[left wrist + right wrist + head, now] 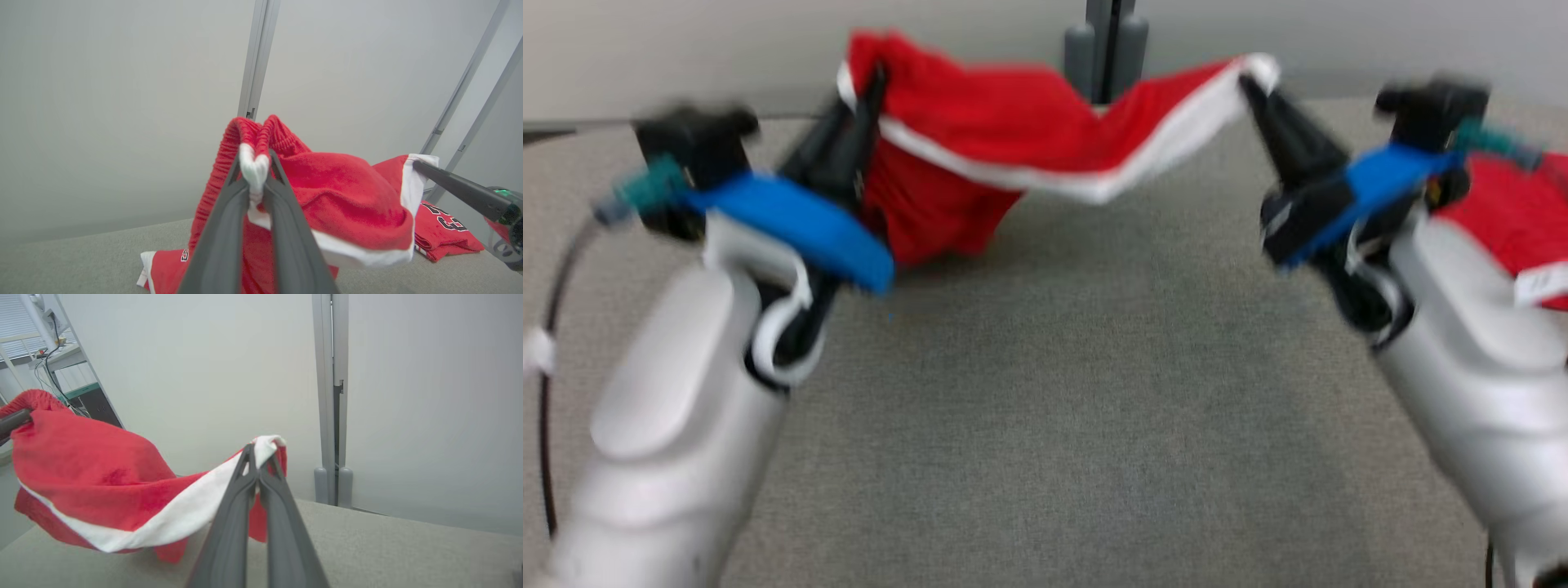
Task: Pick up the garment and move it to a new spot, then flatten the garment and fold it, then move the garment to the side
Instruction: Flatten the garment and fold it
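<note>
— What's nearest?
— The grey table (1094, 392), at six o'clock.
— The grippers?
— Left gripper (874, 82) at ten o'clock, fingers clamped on the waistband of the red garment (1013, 122). Right gripper (1245, 82) at two, pinched tight on its white-trimmed corner.
— So the garment?
— Slung between them at twelve, sagging. A grey post (1104, 41) stands behind.
</note>
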{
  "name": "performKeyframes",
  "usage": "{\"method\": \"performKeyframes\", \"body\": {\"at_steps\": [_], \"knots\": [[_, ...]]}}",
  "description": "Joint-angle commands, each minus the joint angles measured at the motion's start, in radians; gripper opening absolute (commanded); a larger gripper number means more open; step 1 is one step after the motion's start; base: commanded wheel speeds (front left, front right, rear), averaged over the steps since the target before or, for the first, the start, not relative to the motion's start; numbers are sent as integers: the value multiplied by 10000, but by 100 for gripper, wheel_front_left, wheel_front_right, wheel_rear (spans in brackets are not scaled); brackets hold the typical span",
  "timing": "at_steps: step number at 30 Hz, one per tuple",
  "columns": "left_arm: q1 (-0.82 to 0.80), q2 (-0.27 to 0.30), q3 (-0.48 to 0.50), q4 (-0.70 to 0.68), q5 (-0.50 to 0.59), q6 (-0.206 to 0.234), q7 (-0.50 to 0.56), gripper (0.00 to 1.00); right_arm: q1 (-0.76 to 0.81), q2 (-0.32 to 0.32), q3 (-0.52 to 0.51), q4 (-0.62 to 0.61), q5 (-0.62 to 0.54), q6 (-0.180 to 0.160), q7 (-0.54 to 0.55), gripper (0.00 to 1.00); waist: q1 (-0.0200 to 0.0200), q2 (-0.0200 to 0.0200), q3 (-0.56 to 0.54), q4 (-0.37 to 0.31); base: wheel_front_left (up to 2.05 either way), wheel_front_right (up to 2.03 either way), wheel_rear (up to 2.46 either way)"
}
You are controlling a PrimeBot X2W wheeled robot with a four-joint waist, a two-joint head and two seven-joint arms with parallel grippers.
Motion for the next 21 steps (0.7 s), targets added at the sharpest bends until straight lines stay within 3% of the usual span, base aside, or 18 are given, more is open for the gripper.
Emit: {"method": "performKeyframes", "body": {"at_steps": [1,7,13,17,21], "knots": [[-727,-135,141,206,-145,-9,117,0,-684,67,-115,195,214,1,94,0,-1,-1,391,192,0,0,0],[-4570,-611,538,2044,-380,-8,541,0,-4239,450,-487,1640,728,3,585,0,-1,-1,1678,94,0,0,0],[-7623,-1004,521,3824,26,-10,-210,0,-6927,562,-807,3122,752,3,104,0,-1,-1,2323,-111,0,0,0],[-8379,-1258,332,4493,-196,-11,-959,0,-7350,733,-490,3402,981,3,-315,0,-1,-1,2334,-234,0,0,0],[-7711,-1253,-273,4780,-517,-12,-1555,0,-6454,602,234,3289,1304,1,-446,0,-1,-1,2152,-251,0,0,0]]}}
